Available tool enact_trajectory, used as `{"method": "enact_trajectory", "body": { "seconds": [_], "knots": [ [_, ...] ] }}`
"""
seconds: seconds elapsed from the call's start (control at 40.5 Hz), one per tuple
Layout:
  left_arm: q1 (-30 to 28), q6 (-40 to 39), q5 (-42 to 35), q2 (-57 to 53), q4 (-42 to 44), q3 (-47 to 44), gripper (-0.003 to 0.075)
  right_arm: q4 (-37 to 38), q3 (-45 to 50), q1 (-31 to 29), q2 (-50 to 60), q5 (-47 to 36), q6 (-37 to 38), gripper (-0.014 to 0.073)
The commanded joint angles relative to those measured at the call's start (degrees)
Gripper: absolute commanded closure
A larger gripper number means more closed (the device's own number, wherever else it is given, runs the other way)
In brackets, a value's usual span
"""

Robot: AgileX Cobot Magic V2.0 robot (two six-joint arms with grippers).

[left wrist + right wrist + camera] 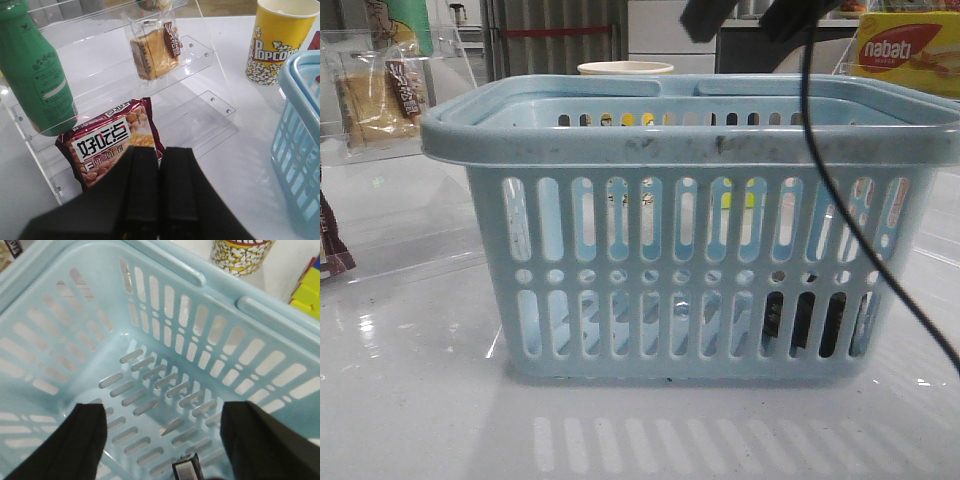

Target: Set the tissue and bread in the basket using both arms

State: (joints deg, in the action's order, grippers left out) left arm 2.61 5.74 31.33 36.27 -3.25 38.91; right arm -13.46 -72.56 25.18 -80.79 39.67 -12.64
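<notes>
Glossy white tabletop. Bread [154, 52] on acrylic shelf [197, 55]: likely light, squashable, slippery wrapper; grip mid-body gently. Left gripper [159, 200] pressed together; right gripper [162, 440] spread over basket [165, 375].

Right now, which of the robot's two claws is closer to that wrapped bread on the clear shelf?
Left. Its shut gripper faces the clear shelf where the bread sits, a red snack packet between them. The right gripper hangs open over the basket.
</notes>
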Motion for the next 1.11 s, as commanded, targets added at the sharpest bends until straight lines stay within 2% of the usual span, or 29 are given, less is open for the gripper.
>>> {"method": "enact_trajectory", "body": {
  "seconds": [0.0, 0.345, 0.444, 0.568, 0.716, 0.814, 1.086],
  "knots": [
    [0.0, -0.4, -4.8, 0.4, -0.5, 1.6, 0.0627, -0.1, 2.1, 0.0, 8.0, -2.4, -1.9, 0.0013],
    [0.0, -0.4, -4.8, 0.4, -0.4, 1.6, 0.0626, 3.8, 15.7, 0.0, 25.9, -2.3, -2.1, 0.0013],
    [0.0, -0.4, -4.8, 0.4, -0.4, 1.6, 0.0596, 3.8, 18.0, 0.0, 29.1, -1.9, -2.1, 0.0013],
    [0.0, -0.4, -5.0, 1.2, -0.4, 1.6, 0.0476, 3.8, 19.4, 0.0, 31.6, -1.3, -2.1, 0.0013],
    [0.0, -0.4, -6.3, 4.7, -0.4, 2.1, 0.0229, 3.8, 19.4, 0.0, 32.1, -1.0, -2.1, 0.0013],
    [0.0, -0.4, -6.4, 9.3, -0.5, 4.4, 0.0127, 3.7, 19.4, 0.0, 31.8, -1.0, -2.1, 0.0013],
    [0.0, -0.4, -9.4, 26.4, -1.7, 15.0, 0.0110, 3.7, 19.4, 0.0, 31.8, -1.0, -2.1, 0.0013]
  ]
}}
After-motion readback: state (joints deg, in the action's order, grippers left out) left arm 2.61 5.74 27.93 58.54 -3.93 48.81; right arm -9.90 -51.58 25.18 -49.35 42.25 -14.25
